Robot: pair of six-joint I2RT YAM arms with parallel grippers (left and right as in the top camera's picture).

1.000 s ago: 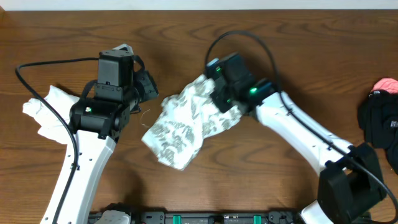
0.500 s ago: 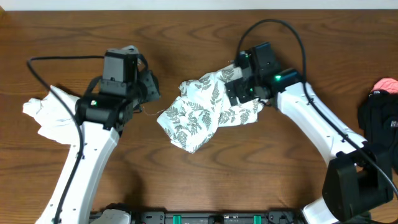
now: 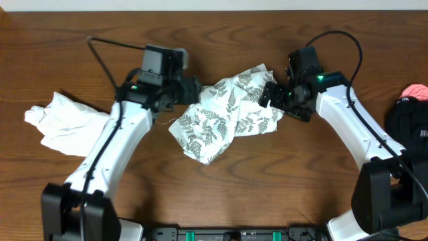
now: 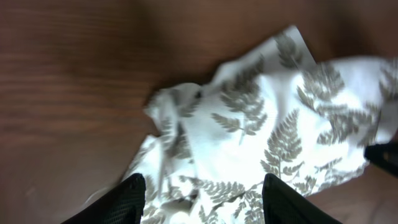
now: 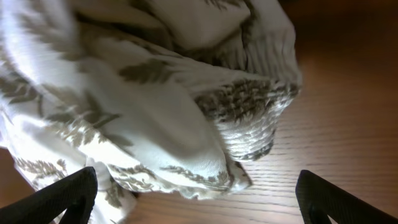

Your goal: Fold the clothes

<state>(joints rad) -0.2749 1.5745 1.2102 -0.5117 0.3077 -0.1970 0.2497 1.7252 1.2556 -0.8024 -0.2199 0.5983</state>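
Both arms have shifted in the last second. My left pincer (image 3: 192,90) has swung across to the upper left edge of the fern-printed garment (image 3: 221,120), and my right pincer (image 3: 271,95) has drawn back to its right edge. The garment has spread a little and lies crumpled mid-table (image 3: 221,33). My right jaws stand wide, with the cloth bunched just ahead of them and nothing gripped. My left jaws are partly apart over the fabric, and I cannot tell whether they touch it. The plain white garment (image 3: 57,120) lies far left. The black garment (image 3: 408,134) is cut off at the right edge. Both wrist views crop the fingers (image 4: 130,199).
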